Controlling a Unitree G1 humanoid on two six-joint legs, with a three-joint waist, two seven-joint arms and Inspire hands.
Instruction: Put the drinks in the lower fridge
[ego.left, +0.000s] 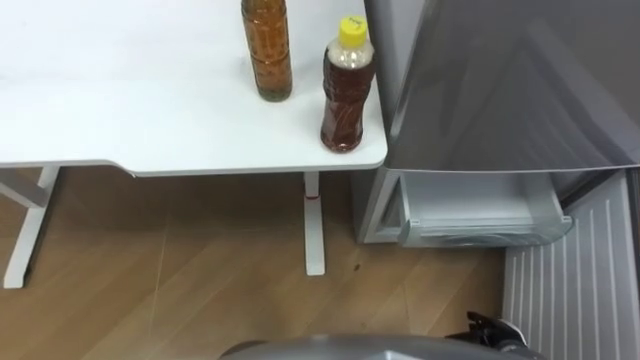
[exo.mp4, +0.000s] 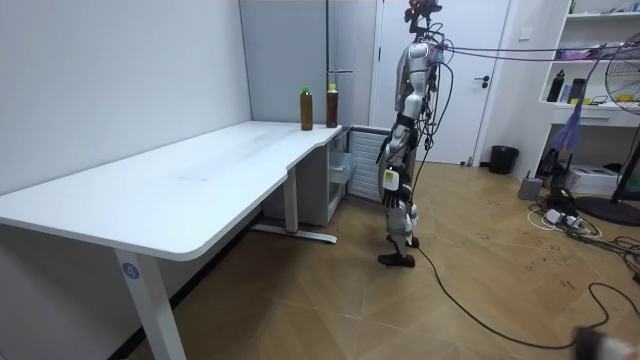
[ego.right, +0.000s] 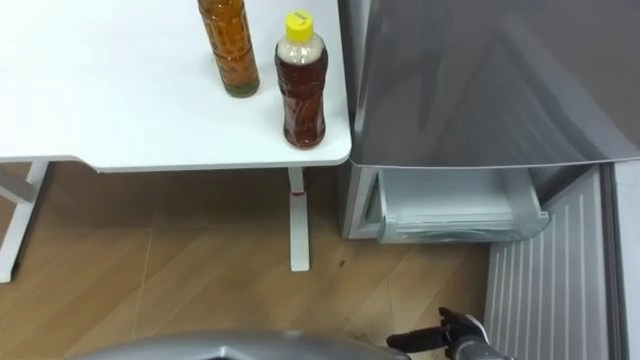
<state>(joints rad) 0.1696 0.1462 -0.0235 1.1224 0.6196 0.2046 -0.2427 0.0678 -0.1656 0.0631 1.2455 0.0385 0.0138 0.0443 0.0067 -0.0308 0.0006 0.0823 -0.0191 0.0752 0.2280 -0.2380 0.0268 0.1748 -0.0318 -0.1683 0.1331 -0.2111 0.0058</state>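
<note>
light: bright, even | shadow: soft on floor (ego.left: 200, 260) under table (ego.left: 120, 90)

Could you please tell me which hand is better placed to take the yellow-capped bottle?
Probably right: the right hand shows on the side of the yellow-capped brown plastic bottle, beside the grey fridge.

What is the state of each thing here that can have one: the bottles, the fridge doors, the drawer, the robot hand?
yellow-capped bottle: upright on the table, capped
green-capped bottle: upright on the table, capped
upper fridge door: shut
lower fridge door: open
fridge drawer: exposed, no bottle in it
right robot hand: low beside the open door, carrying no bottle
</note>
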